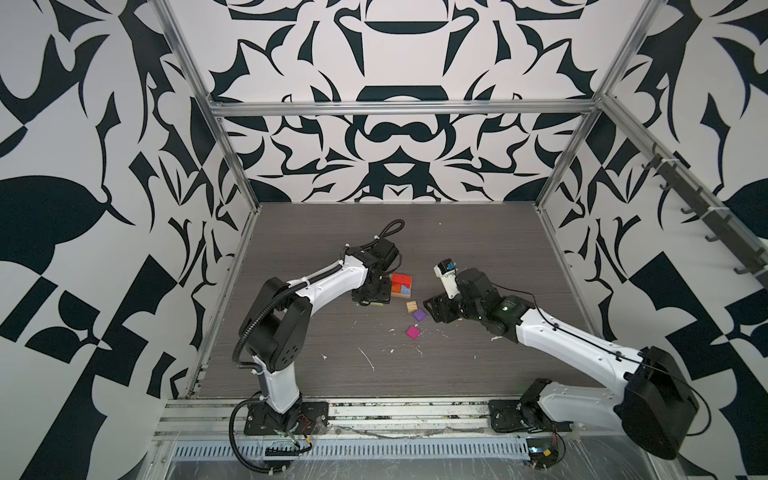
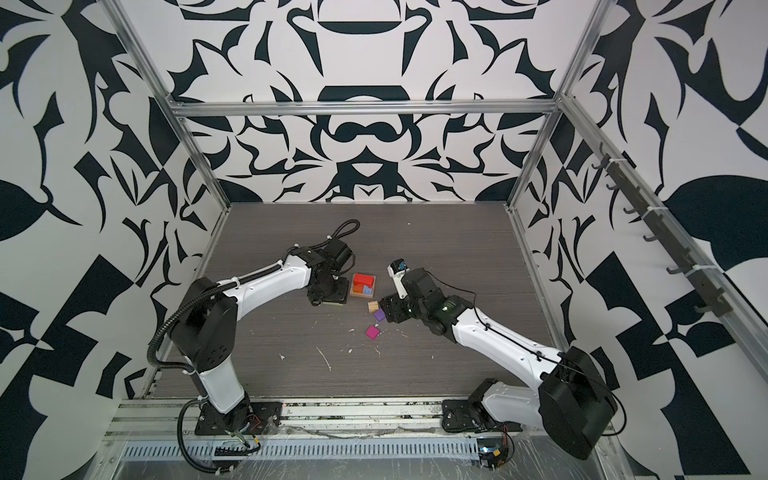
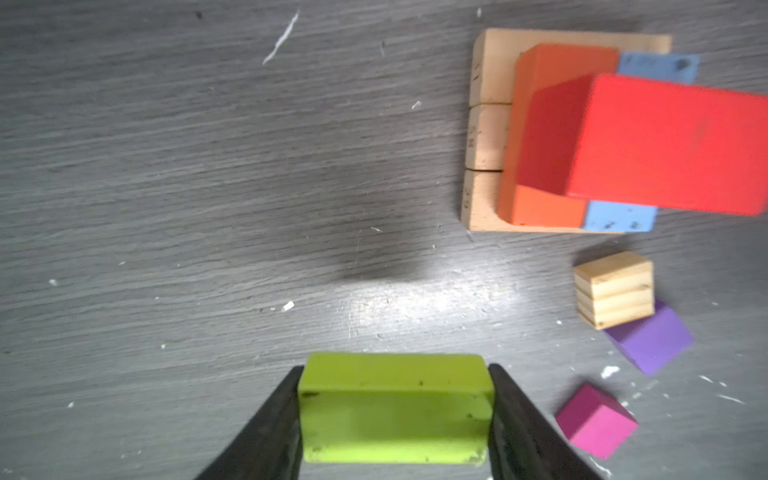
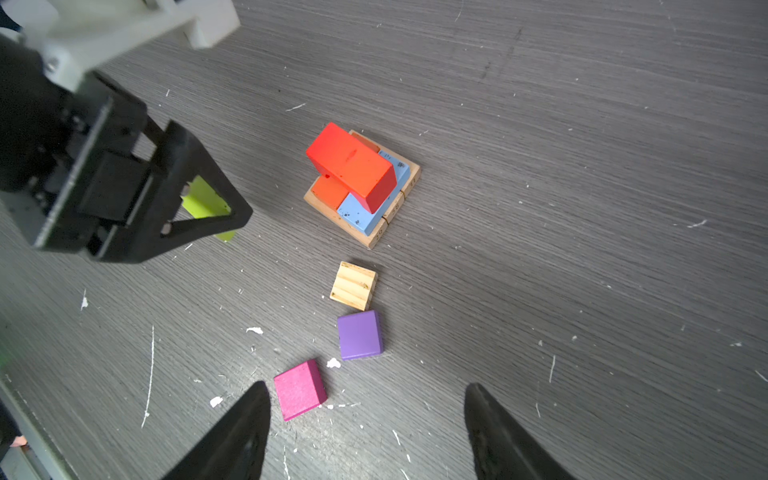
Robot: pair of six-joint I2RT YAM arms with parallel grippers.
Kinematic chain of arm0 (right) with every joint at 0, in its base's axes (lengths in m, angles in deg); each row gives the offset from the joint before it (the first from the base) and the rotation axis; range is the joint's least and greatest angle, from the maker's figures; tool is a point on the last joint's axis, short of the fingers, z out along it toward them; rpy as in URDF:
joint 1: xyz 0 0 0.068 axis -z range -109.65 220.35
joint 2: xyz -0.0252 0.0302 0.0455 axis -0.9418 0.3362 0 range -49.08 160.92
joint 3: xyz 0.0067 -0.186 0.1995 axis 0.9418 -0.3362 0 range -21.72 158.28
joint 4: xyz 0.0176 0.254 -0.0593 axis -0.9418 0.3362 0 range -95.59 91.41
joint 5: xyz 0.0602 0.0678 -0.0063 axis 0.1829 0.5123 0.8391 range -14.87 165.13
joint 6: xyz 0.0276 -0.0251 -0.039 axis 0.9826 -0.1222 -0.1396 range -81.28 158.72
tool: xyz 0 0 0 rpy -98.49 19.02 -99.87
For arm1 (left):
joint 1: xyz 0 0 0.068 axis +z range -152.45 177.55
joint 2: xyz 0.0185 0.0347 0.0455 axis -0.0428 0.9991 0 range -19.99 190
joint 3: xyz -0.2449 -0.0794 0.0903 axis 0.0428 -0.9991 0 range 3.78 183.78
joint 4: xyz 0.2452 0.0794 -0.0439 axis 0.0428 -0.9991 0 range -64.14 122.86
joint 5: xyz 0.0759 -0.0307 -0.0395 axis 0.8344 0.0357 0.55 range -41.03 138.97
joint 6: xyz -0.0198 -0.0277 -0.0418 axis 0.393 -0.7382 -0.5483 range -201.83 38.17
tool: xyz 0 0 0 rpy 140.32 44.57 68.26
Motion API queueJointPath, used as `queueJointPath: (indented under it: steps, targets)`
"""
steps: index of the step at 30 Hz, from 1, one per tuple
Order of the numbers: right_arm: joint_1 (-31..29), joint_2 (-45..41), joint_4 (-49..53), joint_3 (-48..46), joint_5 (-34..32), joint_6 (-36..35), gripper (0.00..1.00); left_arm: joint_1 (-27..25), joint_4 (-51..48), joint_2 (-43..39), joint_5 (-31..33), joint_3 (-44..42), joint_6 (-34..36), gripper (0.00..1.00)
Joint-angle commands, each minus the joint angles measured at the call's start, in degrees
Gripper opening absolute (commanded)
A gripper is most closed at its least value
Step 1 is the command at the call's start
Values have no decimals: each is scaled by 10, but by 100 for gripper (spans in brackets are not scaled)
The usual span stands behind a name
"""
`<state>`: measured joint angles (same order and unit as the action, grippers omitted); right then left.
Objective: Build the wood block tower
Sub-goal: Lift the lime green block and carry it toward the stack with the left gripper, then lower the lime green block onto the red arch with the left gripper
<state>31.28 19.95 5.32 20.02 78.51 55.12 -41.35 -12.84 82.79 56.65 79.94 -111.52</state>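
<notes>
Clamping a lime-green block (image 3: 395, 409), left pincer (image 3: 395, 369) shows so only in wrist views — right pincer (image 4: 366, 385) gapes.

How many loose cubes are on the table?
3. The tan cube lies nearest the tower, the purple cube beside it, the magenta cube apart, nearer the right claw. Others could hide under the left arm.

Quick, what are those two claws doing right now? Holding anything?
Left gripper: closed on the lime-green block.
Right gripper: open, holding nothing.
</notes>
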Motion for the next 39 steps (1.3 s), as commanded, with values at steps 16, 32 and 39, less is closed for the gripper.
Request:
queueJointPath:
  steps: [16,32,39]
  targets:
    - [1,-40,-25,-9,8,-9,77,1,-87,22,-21,147,37,58]
    - [0,-58,-27,-18,4,-12,77,-9,-92,87,-32,233,45,58]
    - [0,-64,-26,-23,2,-10,77,-14,-102,121,-32,274,53,58]
